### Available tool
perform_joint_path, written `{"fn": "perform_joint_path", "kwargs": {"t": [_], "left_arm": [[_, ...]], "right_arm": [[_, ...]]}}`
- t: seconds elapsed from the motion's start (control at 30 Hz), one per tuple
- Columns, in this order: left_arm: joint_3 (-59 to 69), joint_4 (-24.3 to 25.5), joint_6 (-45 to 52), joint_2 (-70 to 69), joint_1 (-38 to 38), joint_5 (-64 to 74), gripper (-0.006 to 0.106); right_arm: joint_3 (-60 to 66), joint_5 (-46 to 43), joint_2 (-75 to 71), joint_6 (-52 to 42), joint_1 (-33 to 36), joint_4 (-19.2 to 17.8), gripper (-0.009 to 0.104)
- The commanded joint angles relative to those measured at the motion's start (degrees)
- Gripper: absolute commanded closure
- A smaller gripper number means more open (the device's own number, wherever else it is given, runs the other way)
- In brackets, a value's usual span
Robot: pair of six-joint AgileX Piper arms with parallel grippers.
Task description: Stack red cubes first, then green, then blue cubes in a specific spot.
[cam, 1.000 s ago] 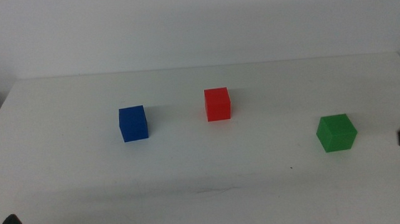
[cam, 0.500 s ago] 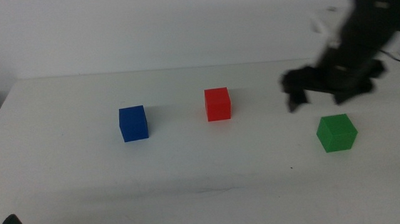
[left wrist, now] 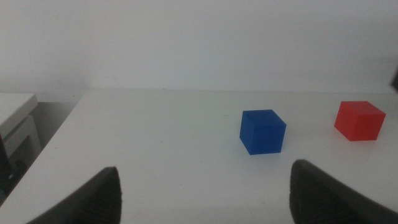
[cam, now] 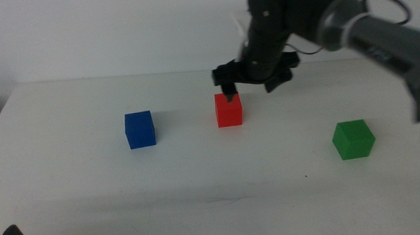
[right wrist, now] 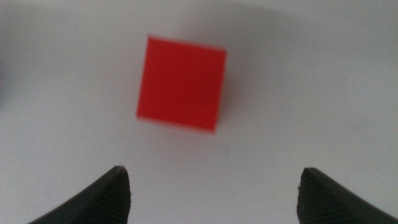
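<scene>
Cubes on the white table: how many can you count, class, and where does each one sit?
3. The blue cube sits left, the red cube in the middle under the right tool, and the green cube right. None look hidden.

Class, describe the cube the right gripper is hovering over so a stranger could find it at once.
On the white table, three cubes lie spread apart. The red cube is the middle one, directly below the open right gripper. The blue cube and green cube flank it.
</scene>
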Motion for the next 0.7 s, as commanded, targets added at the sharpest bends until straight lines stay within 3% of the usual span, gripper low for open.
{"fn": "perform_joint_path", "kwargs": {"t": [0.0, 0.27, 0.67], "left_arm": [[-0.16, -0.2, -0.23, -1.16, -0.06, -4.4, 0.009], [-0.16, -0.2, -0.23, -1.16, -0.06, -4.4, 0.009], [-0.16, -0.2, -0.23, -1.16, -0.06, -4.4, 0.009]], "right_arm": [[-7.39, -0.34, 0.08, -0.01, 0.39, -1.81, 0.01], [-18.91, 0.19, 9.61, -0.36, 0.58, -2.18, 0.01], [-19.5, -5.58, 13.65, -0.26, 0.58, -2.17, 0.01]]}}
